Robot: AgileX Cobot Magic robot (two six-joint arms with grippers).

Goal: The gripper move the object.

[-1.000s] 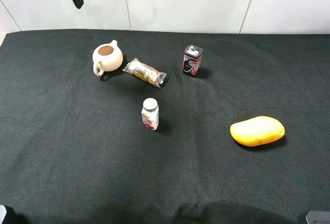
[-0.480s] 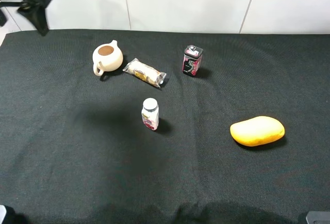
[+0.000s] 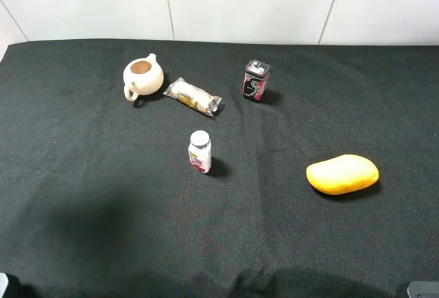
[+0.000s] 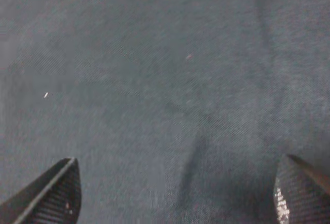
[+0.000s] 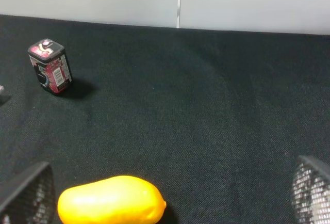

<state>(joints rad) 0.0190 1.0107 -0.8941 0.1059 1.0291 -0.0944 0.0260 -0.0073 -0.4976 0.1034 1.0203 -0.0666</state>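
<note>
The left arm, which hung over the far left corner of the worktop (image 3: 82,243) a second ago and slid toward the left edge half a second ago, is now gone from the high view altogether; only a soft dark shadow lies on the cloth toward the near left. The teapot (image 3: 143,77) stands where it stood in both earlier pictures, upright at the far left of the worktop, its spout pointing away and its loop handle toward the near side, just beside the wrapped snack (image 3: 193,97). So the teapot is not grasped, and the arm's retreat suggests the work is done and the arm is going back. In the left wrist view the left claw (image 4: 175,188) hangs spread wide over bare cloth with nothing between its tips. The right claw (image 5: 172,193) is likewise spread, with the yellow mango-shaped thing (image 5: 111,200) lying ahead of it and the small red tin (image 5: 49,66) well beyond. The teapot's round top shows a brown inside; whether it holds anything I cannot tell from this height. The white-capped bottle (image 3: 199,152) stands closed, mid-worktop.
</note>
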